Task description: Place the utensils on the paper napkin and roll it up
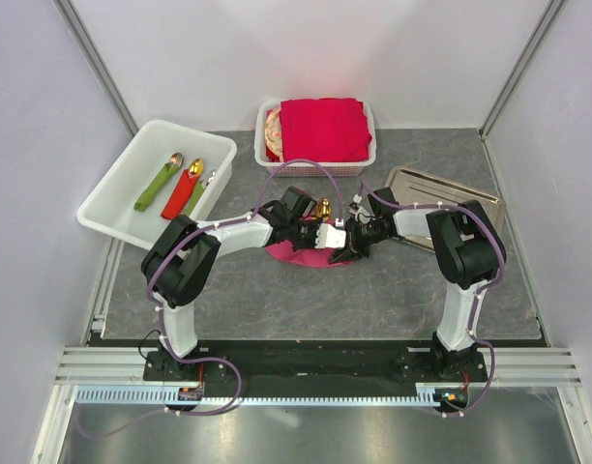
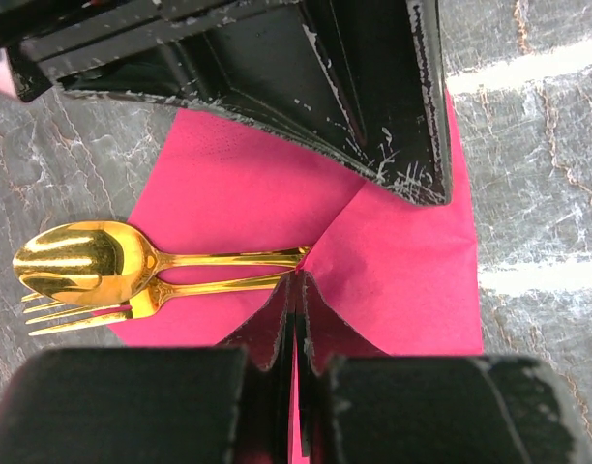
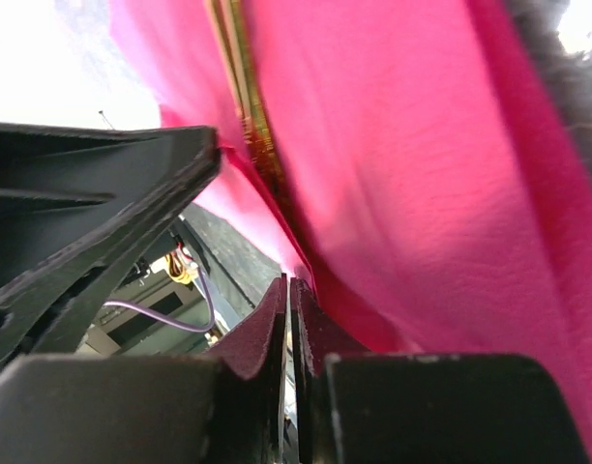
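The magenta paper napkin (image 1: 294, 254) lies at the table's middle, under both grippers. In the left wrist view a gold spoon (image 2: 78, 261) and a gold fork (image 2: 78, 314) lie side by side on the napkin (image 2: 228, 193), handles running under a raised fold. My left gripper (image 2: 298, 290) is shut, pinching that fold of napkin. The black body of my right gripper (image 2: 373, 97) sits just beyond it. In the right wrist view my right gripper (image 3: 289, 290) is shut at the napkin's (image 3: 402, 174) lifted edge, with the gold handles (image 3: 240, 77) inside the fold. The two grippers (image 1: 327, 237) nearly touch.
A white bin (image 1: 112, 188) at back left holds green and red napkin bundles with spoons. A white basket (image 1: 369, 121) at the back holds a thick stack of red napkins (image 1: 323, 130). A metal tray (image 1: 460, 193) lies at right.
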